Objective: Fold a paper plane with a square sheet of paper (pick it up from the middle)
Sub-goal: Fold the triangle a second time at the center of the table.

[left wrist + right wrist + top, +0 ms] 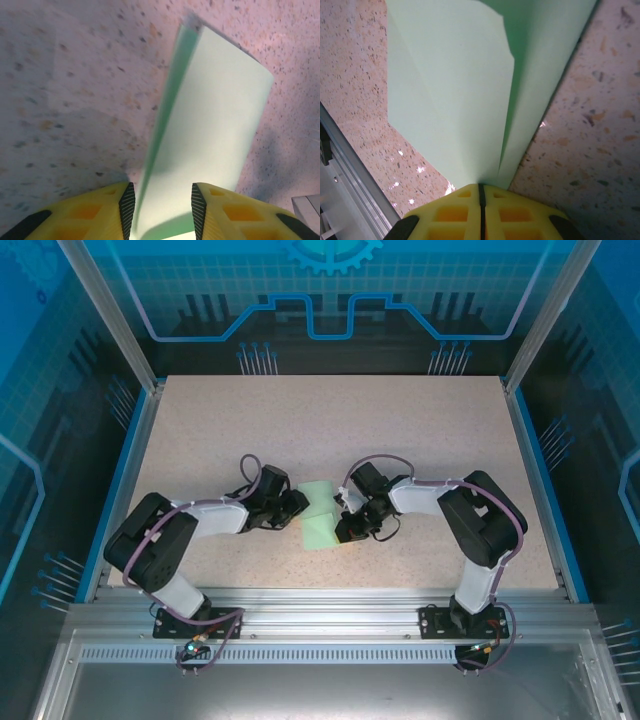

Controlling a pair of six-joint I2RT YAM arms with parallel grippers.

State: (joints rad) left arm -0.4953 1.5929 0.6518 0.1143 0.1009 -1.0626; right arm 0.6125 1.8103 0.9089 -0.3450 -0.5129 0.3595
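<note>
The square sheet of paper (319,516) is pale mint green and lies folded into overlapping flaps at the middle of the table, between the two arms. My left gripper (298,506) reaches it from the left. In the left wrist view its yellow fingers (107,210) stand apart above the folded sheet of paper (215,125), so the left gripper (162,205) is open. My right gripper (343,521) comes from the right. Its pads are pressed together in the right wrist view, where the right gripper (481,188) is shut on an edge of the sheet of paper (450,90).
The speckled beige table (330,430) stretches free behind the arms. An aluminium rail (320,610) runs along the near edge and appears as the rail (342,170) at the left of the right wrist view. Blue panels wall in the sides.
</note>
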